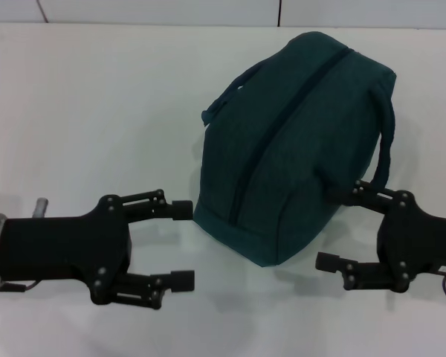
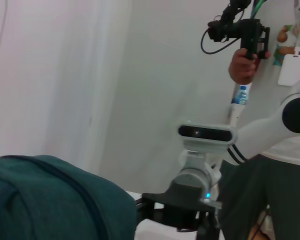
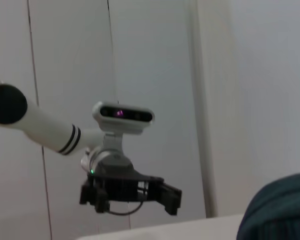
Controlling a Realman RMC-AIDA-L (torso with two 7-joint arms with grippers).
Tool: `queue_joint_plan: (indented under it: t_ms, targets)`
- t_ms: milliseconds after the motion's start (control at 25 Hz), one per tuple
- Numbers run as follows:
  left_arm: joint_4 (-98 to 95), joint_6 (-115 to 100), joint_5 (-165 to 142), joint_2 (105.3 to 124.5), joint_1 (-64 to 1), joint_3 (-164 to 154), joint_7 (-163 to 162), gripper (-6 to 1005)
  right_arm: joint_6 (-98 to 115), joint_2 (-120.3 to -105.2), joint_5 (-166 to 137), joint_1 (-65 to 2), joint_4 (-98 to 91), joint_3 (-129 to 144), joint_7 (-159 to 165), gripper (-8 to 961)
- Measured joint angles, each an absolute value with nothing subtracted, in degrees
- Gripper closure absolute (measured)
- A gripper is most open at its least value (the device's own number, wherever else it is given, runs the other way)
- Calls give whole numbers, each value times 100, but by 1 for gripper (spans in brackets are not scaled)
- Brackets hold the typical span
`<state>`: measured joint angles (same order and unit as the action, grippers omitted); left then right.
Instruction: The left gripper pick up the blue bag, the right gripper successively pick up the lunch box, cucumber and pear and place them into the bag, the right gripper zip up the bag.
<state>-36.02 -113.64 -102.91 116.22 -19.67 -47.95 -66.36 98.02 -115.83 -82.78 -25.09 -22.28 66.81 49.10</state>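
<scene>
Item: blue bag (image 1: 293, 141), zipped, on the white table (image 1: 97, 111), between both claws. We see left gripper (image 1: 182, 245) and right gripper (image 1: 334, 227) wide open, empty. Advice: we close the left on a loop handle (image 1: 227, 93), not fabric.

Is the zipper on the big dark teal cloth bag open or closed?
Closed, as far as the head view shows. The big dark teal cloth bag bulges on the white table, its long zipper one thin dark line with no gap.

White table (image 1: 97, 111); the zipped blue bag (image 1: 297, 141) lies on it.
</scene>
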Motion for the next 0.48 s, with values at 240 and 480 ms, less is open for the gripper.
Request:
queue_joint_plan:
  t_ms: [240,480]
  targets:
    - [-3604,-11431,-10296,11611,-1983,-4864,-6658,119,9551,-11592,-7936,-2523,-2208,7118,4907,78]
    - [-3604,-11540,-10300,11587,-1967,-4868,-6675,120,9388,-11593,-7708,-2522,-2205,7274,4904,78]
